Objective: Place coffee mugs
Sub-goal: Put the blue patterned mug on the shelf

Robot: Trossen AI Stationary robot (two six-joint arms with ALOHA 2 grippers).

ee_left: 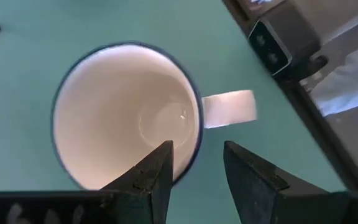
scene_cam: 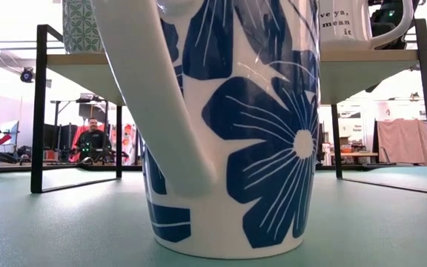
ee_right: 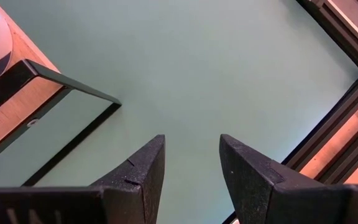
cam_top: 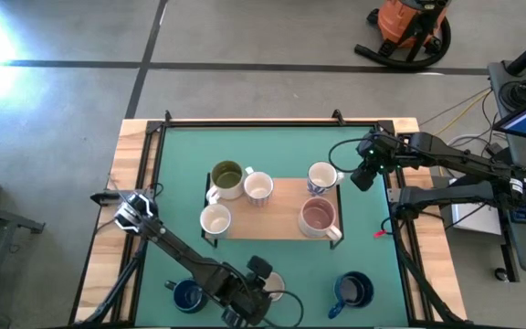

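Landmark: wooden rack (cam_top: 281, 208) at the middle of the green worktop (cam_top: 181, 183).

Left tool (ee_left: 196, 171) is at the worktop's near edge, in front of the rack – fingers spread, straddling the rim of a white mug with a dark rim (ee_left: 126, 115): one finger inside, one outside near the handle. Can't tell if they touch it.

Right tool (ee_right: 191, 165) hovers just off the rack's far right corner, fingers spread, nothing between them – only bare mat below.

On the rack: olive-green mug (cam_top: 227, 179), striped white mug (cam_top: 258, 187), cream mug (cam_top: 215, 219), pinkish mug (cam_top: 318, 217), blue-patterned mug (cam_top: 321, 177).

In front of the rack on the mat: navy mug (cam_top: 352, 291) to the right, another navy mug (cam_top: 188, 295) to the left.
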